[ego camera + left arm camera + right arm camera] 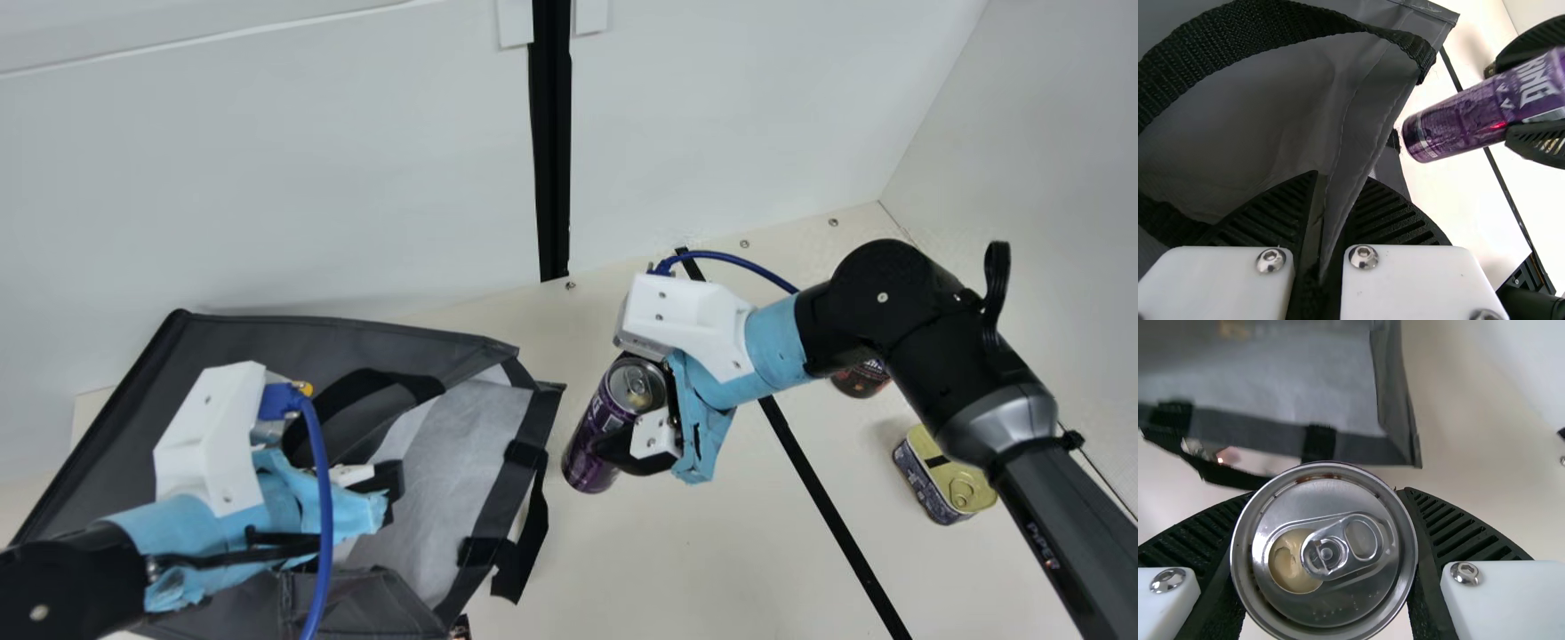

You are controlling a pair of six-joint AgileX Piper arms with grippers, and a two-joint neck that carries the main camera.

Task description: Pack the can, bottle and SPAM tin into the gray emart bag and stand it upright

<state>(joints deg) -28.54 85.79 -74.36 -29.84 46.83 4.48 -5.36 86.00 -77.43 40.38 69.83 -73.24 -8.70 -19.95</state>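
- Main view: gray emart bag [267,342] at L of table [711,551], lying over, mouth facing R w/ pale lining [471,436] exposed. Prob. laid so items can go in from the side; standing it up is a later step.
- L gripper [1341,179]: fingers nearly together, narrow gap, w/ a fold of the bag's gray fabric pinched btwn them (L wrist view). Purpose, my read: steady the bag & keep mouth from sagging. Black strap [1271,23] loops alongside the grip.
- R gripper [1330,492]: fingers parted by approx. the can's girth, one pad each side, closed on the purple can [582,444]. Lid end faces the wrist cam.
- Can pos.: centre, just R of bag mouth, outside it. Held tilted, base twd near-L, lid twd far-R. Gripped at lid end, which leaves base free to enter first, presumably.
- SPAM tin [923,484]: on table, far over to R, pull-tab lid up, well apart from bag; untouched.
- Bottle: ID uncertain. Dark-red item [861,382] partly behind R arm, beyond the tin; may be it.
- Next (est.): can thru mouth, keeping L pinch. Risk: base snags rim or the handle hanging at the mouth [524,551]; fold could slip.
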